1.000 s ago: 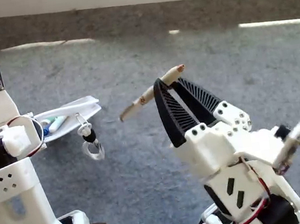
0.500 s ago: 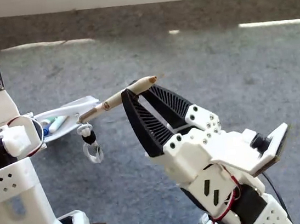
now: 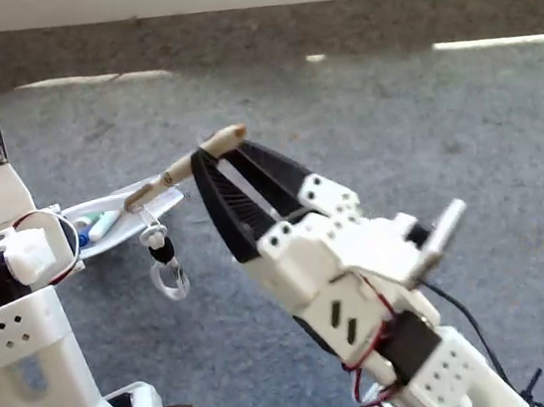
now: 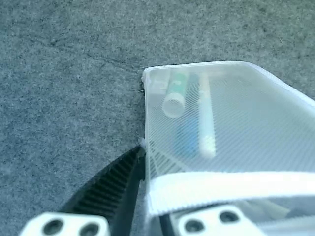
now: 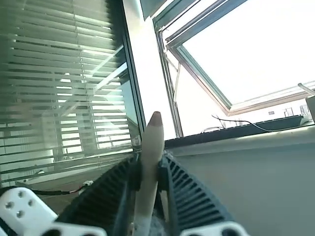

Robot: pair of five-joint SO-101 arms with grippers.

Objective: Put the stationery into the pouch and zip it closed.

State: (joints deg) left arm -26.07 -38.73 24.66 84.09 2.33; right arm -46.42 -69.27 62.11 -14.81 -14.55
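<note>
A white translucent mesh pouch (image 3: 118, 216) lies on the grey carpet at the left, its opening facing the right arm. My left gripper (image 4: 147, 196) is shut on the pouch's (image 4: 246, 132) edge. Inside lie a green-capped stick (image 4: 174, 96), a blue item (image 4: 187, 137) and a white pen (image 4: 205, 118). My right gripper (image 3: 220, 152) is shut on a beige pen (image 3: 179, 169), held tilted, with its lower end at the pouch's mouth. In the right wrist view the beige pen (image 5: 148, 152) sticks up between the black fingers (image 5: 115, 189). The zipper pull with its ring (image 3: 166, 266) hangs off the pouch onto the carpet.
Grey carpet (image 3: 425, 143) stretches open to the right and behind. The left arm's white frame (image 3: 19, 337) stands at the front left, and a wall base (image 3: 249, 26) runs along the back.
The right arm has swung left with the beige pen. The pen's lower end has gone from mid-carpet to the pouch's mouth. The pouch and left arm have stayed still.
</note>
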